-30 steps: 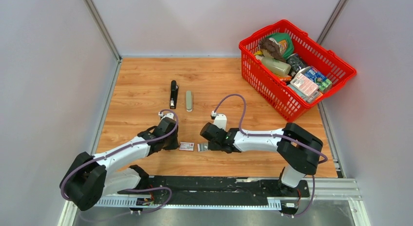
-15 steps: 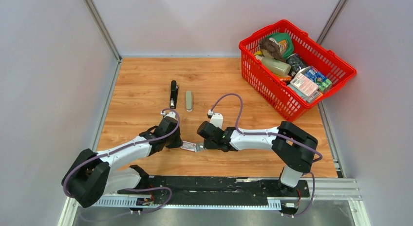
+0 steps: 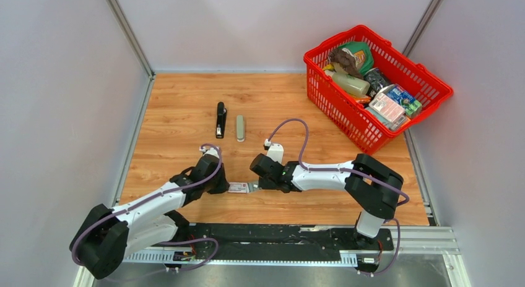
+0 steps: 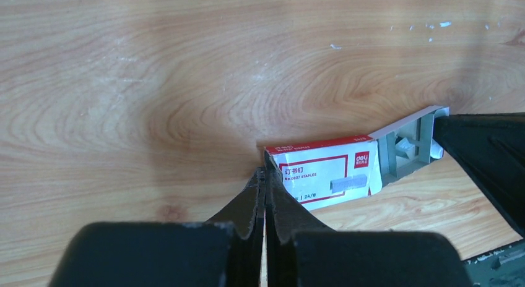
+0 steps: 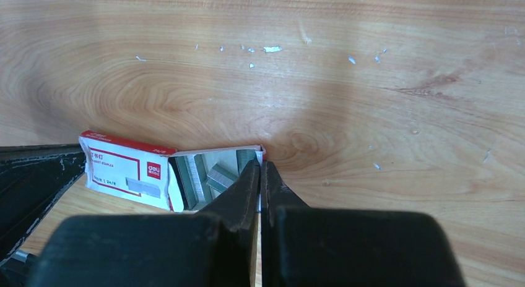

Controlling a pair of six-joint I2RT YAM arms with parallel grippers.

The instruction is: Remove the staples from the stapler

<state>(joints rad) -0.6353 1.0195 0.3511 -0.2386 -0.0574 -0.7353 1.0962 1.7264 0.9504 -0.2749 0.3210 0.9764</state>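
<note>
My left gripper is pinched shut on the sleeve corner of the small red-and-white cardboard staple box. My right gripper is pinched shut on its open tray end. If I pull unevenly, the silvery ribbed staples could spill onto the wooden table. The slim black stapler lies well apart, untouched.

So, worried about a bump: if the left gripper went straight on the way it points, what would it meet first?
The red-and-white box, whose end sits right at the left gripper's shut tips; whether they pinch it is unclear.
</note>
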